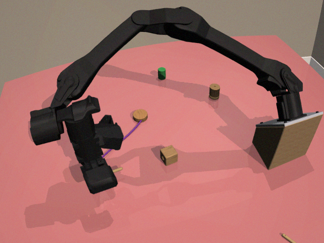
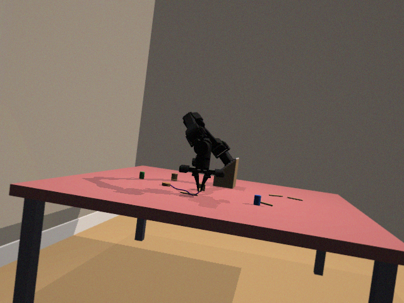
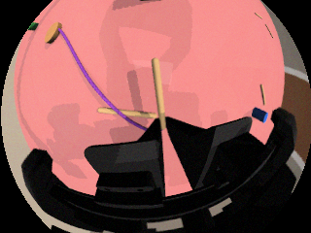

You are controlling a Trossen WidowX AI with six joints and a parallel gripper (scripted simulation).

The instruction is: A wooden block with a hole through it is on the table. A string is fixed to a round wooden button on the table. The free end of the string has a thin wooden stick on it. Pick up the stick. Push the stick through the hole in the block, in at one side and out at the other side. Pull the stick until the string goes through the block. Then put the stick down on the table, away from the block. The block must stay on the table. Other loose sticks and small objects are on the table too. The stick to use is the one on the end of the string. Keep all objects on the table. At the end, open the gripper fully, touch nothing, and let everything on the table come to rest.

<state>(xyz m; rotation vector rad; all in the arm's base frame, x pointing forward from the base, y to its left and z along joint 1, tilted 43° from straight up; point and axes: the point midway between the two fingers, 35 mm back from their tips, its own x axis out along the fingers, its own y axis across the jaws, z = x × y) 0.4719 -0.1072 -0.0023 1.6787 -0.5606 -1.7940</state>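
My gripper (image 2: 199,190) (image 3: 161,120) is shut on one end of the wooden stick (image 1: 117,169) (image 3: 157,87), at the string's end. The stick is held above the table, its free end pointing toward the block; the top view hides the fingertips. The purple string (image 1: 132,129) (image 3: 85,75) runs from the fingertips to the round button (image 1: 140,115) (image 2: 166,184) (image 3: 51,34). The wooden block (image 1: 168,155) stands apart from the stick, with a hole opening visible on its left face in the top view. It is partly behind the fingers in the exterior view.
A loose stick (image 2: 183,192) (image 3: 119,113) lies below the gripper. A green cylinder (image 1: 161,73) and a wooden cylinder (image 1: 214,91) stand farther back. A blue cylinder (image 2: 257,200) (image 3: 259,115) stands beside another loose stick (image 2: 267,203). The arm's wedge-shaped base (image 1: 295,141) is right of the block.
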